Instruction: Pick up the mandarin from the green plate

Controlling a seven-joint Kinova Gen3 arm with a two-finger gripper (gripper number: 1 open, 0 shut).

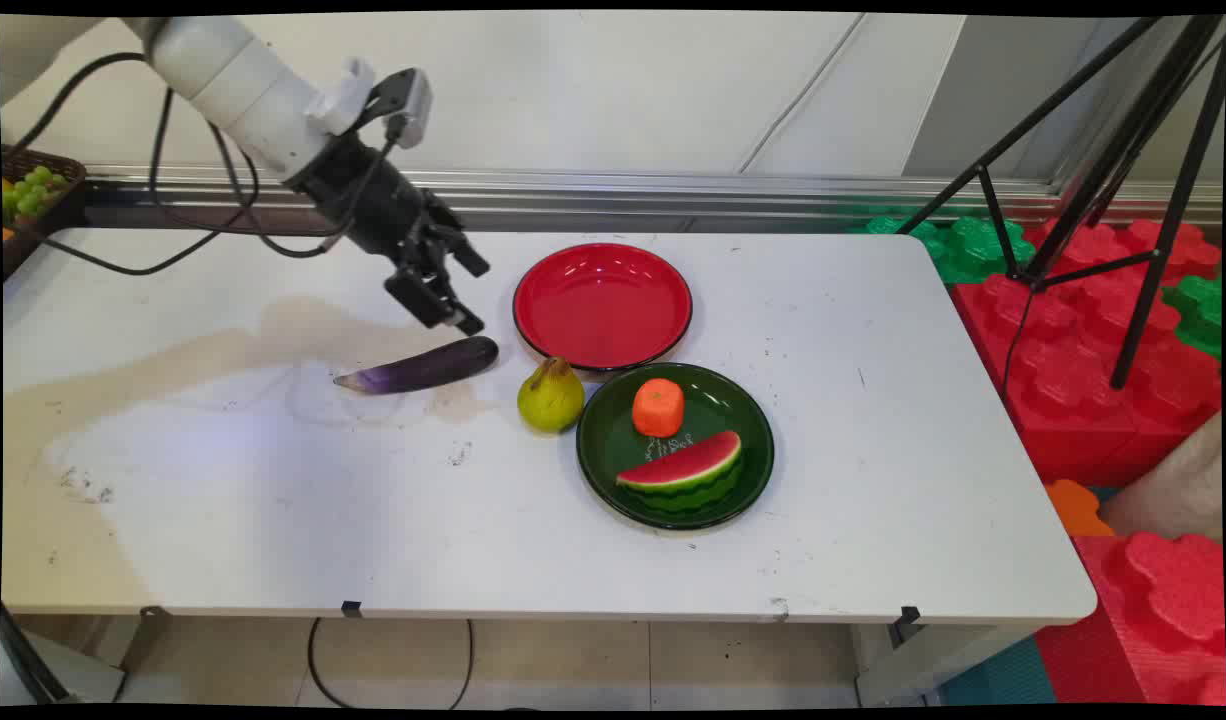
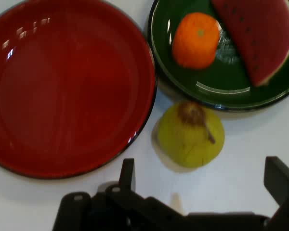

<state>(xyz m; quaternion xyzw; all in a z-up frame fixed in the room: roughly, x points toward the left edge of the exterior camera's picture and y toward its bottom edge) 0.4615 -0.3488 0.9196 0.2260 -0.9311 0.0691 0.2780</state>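
Observation:
My black gripper (image 1: 478,297) hangs open well above the table, tilted down to the right, with nothing between its fingers. A purple eggplant (image 1: 423,367) lies right below it on the white table. To the right sit a yellow-green pear (image 1: 550,396) and an empty red plate (image 1: 603,305). A green plate (image 1: 745,425) holds an orange fruit (image 1: 658,407) and a watermelon slice (image 1: 685,470). In the hand view the gripper (image 2: 202,187) points toward the pear (image 2: 190,134), with the red plate (image 2: 67,86), green plate (image 2: 221,91), orange fruit (image 2: 196,39) and watermelon slice (image 2: 257,36) beyond. The eggplant is out of that view.
A dark basket (image 1: 58,190) with green grapes (image 1: 28,188) stands at the table's far left edge. A black tripod (image 1: 1123,150) and red and green foam blocks (image 1: 1083,330) stand off the table's right side. Black cables hang from the arm.

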